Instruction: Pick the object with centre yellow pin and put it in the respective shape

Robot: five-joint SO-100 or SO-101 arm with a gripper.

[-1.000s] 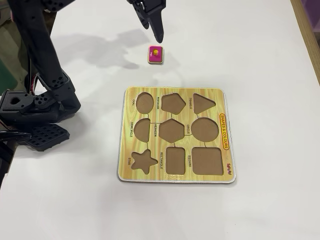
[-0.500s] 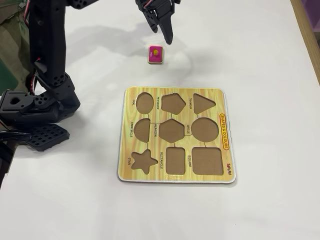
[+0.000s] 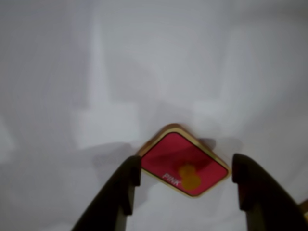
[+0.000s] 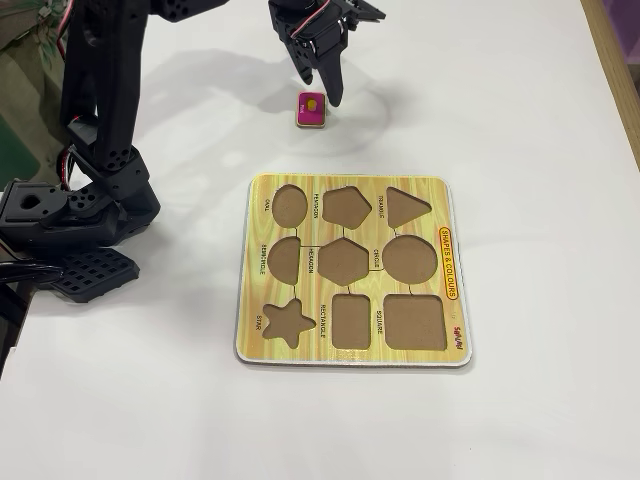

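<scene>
The object with centre yellow pin is a small pink piece lying flat on the white table beyond the board. In the wrist view this piece shows the word PINK and its yellow knob. My gripper hangs open just above it. In the wrist view the gripper has one dark finger to the left of the piece and one to its right, touching nothing. The respective shape, the RECTANGLE cutout, lies empty in the near row of the yellow shape board.
The arm's black base stands at the left of the fixed view. On the board, the SQUARE cutout and star cutout flank the rectangle, with several other empty cutouts behind. A wooden table edge runs along the right.
The gripper has come down and slightly nearer over the pink piece, and its fingers have stayed equally far apart. The piece and the board have not moved.
</scene>
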